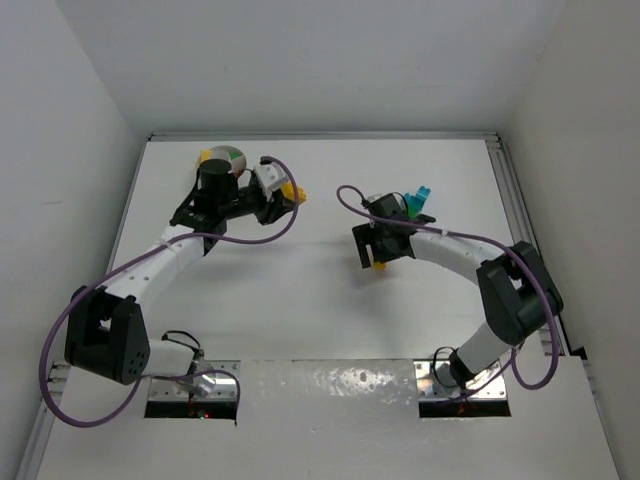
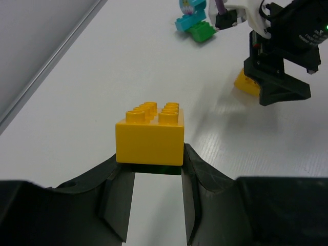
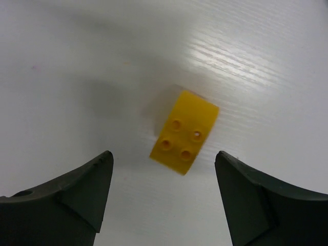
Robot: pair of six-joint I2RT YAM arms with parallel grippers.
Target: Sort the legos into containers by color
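My left gripper [image 2: 149,160] is shut on a yellow lego [image 2: 149,134], studs up, pinched between its fingertips. In the top view that gripper [image 1: 286,194] is just right of the white bowl [image 1: 238,152], which the left arm partly hides; green and yellow show inside. My right gripper [image 3: 163,156] is open, its fingers [image 3: 84,192] wide apart over a second yellow lego [image 3: 184,132] that lies loose on the table, touching neither finger. In the top view this gripper [image 1: 376,254] is near the table's middle. A teal lego [image 1: 421,196] and a green lego [image 1: 410,212] lie just behind the right wrist.
The left wrist view shows the right gripper [image 2: 279,77] ahead to the right, with the teal [image 2: 185,22] and green [image 2: 202,32] bricks beyond it. White walls close the table [image 1: 300,300] on the left, back and right. Purple cables loop off both arms.
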